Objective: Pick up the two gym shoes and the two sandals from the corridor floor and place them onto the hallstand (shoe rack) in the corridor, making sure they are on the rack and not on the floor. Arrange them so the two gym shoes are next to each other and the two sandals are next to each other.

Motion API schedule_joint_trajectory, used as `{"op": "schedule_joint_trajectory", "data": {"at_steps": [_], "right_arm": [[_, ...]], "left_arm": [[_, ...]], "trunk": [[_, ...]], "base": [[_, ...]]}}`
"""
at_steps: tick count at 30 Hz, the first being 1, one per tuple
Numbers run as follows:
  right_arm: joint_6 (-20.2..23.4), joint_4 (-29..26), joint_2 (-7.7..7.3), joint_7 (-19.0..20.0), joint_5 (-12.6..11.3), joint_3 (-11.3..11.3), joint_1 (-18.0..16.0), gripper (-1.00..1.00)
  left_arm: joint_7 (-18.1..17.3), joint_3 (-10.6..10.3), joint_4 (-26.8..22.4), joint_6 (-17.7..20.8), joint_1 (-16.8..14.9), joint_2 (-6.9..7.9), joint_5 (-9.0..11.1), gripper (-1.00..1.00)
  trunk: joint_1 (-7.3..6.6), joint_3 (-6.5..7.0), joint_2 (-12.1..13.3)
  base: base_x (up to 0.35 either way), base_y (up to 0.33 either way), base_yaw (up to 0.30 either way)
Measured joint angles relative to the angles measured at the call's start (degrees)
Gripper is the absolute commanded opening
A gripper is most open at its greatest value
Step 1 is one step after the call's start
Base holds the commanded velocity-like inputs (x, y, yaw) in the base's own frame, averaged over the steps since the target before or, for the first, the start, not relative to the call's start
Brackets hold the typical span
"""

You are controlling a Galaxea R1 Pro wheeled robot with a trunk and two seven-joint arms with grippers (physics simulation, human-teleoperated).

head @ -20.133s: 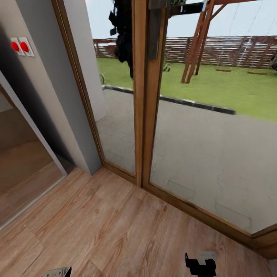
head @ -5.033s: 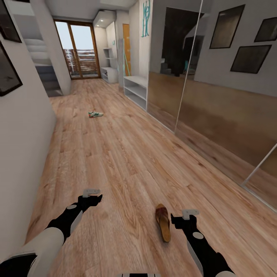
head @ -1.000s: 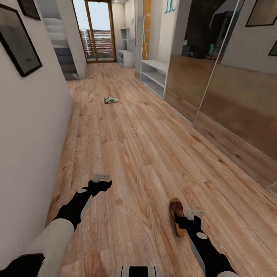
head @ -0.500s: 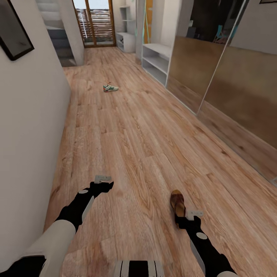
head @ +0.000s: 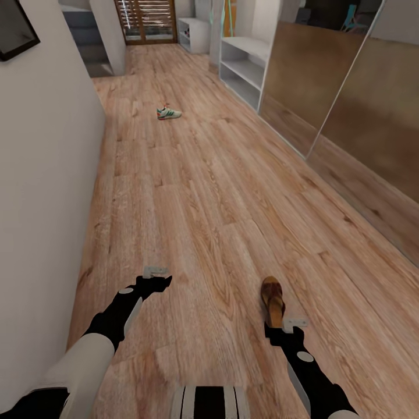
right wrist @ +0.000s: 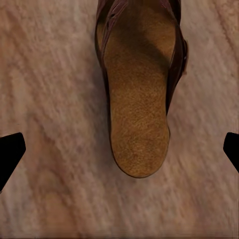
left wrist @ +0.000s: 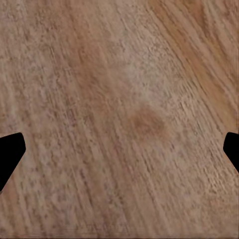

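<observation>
One brown sandal [head: 272, 299] lies on the corridor floor [head: 209, 192], just ahead of my right gripper [head: 273, 330]. In the right wrist view the sandal [right wrist: 139, 94] shows its tan insole and dark strap. My right gripper [right wrist: 119, 152] is open above its heel end, with nothing between the fingers. My left gripper [head: 163, 281] hovers open over bare planks [left wrist: 119, 99], with its fingertips [left wrist: 10, 154] spread wide. A white gym shoe [head: 169, 112] with green stripes lies far down the corridor. The hallstand [head: 195, 32] stands at the far end.
A white wall [head: 46, 174] runs close along my left. On the right stand a low white two-tier bench [head: 247, 67] and mirrored sliding doors [head: 349, 105]. Stairs [head: 87, 35] and a glazed door [head: 145, 17] are at the far end.
The head view has tilted down and shifted, so the far end sits higher in the picture. The sandal now lies a little further ahead of my right gripper. Both grippers stay open.
</observation>
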Motion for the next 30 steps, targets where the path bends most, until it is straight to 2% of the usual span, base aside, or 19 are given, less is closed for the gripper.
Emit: {"op": "schedule_joint_trajectory", "data": {"at_steps": [4,8,16,30], "right_arm": [[-0.16,0.14,-0.01,0.0,0.03,0.0,0.01,1.0],[-4.45,1.35,-0.04,0.01,0.07,-0.05,0.02,1.0],[-9.59,3.68,-0.16,0.02,0.07,-0.06,0.02,1.0],[-11.02,4.23,-0.18,0.02,0.08,-0.05,0.02,1.0]], "left_arm": [[0.0,0.0,0.0,-0.04,0.03,0.02,0.0,1.0],[0.0,-0.03,0.01,-0.08,0.03,0.08,0.0,1.0],[-0.05,-0.02,0.03,-0.09,0.03,0.08,0.0,1.0],[0.03,0.02,0.03,-0.11,-0.04,0.0,0.0,1.0]], "trunk": [[0.1,-1.25,-0.05],[0.21,-2.5,-0.11],[0.41,-5.0,-0.22],[0.77,-9.37,-0.4]], "base": [[0.0,0.0,0.034],[0.0,0.0,0.006],[0.0,0.0,0.001],[0.0,0.0,0.0]]}}
